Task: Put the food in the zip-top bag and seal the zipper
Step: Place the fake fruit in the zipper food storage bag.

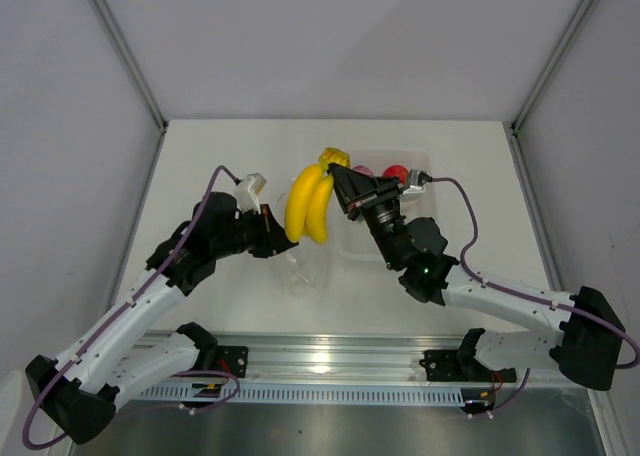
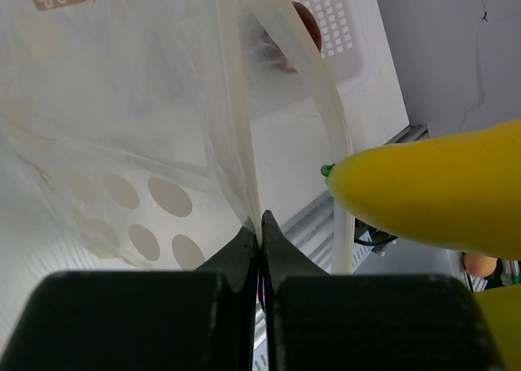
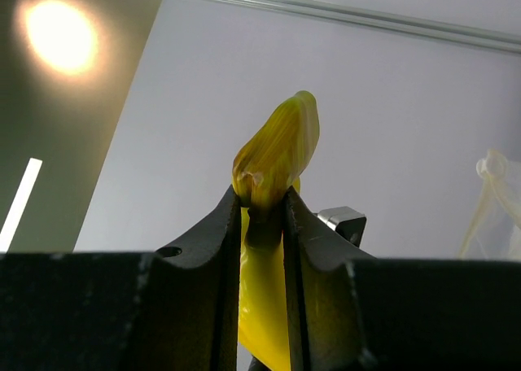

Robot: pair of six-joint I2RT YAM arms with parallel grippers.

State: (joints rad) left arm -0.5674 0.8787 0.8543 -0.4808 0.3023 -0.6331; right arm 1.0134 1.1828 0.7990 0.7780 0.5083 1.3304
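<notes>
**Right hand** (image 3: pixel 260 210): you had it clamped on the banana (image 1: pixel 308 206) at the stem end, both fingers pressed flat against the yellow stem. The bunch hung clear of the counter (image 1: pixel 200 176), over its middle, between the two arms.

**Left hand** (image 2: pixel 260 229): you had it pinched fully together on one edge of the bag (image 2: pixel 122 102), with only thin plastic between the fingers.

**Bag**: clear and crinkled, printed with pale dots. It was held up by that one edge, just ahead of your left hand and near the counter's middle.

**Zipper** (image 2: pixel 234 102): it was unsealed. Its two whitish strips stood apart, one running up from your left hand and the other arcing away to the right, so the mouth gaped.

**Banana tip**: it had a green nub and sat right at the outer strip. You could not tell from the wrist view whether it had crossed into the mouth.

**Tray** (image 1: pixel 432 181): translucent, on the counter beyond your right hand. The red fruit (image 1: pixel 397 172) and the onion (image 1: pixel 362 168) lay inside. The arm hid the rest of its contents.
</notes>
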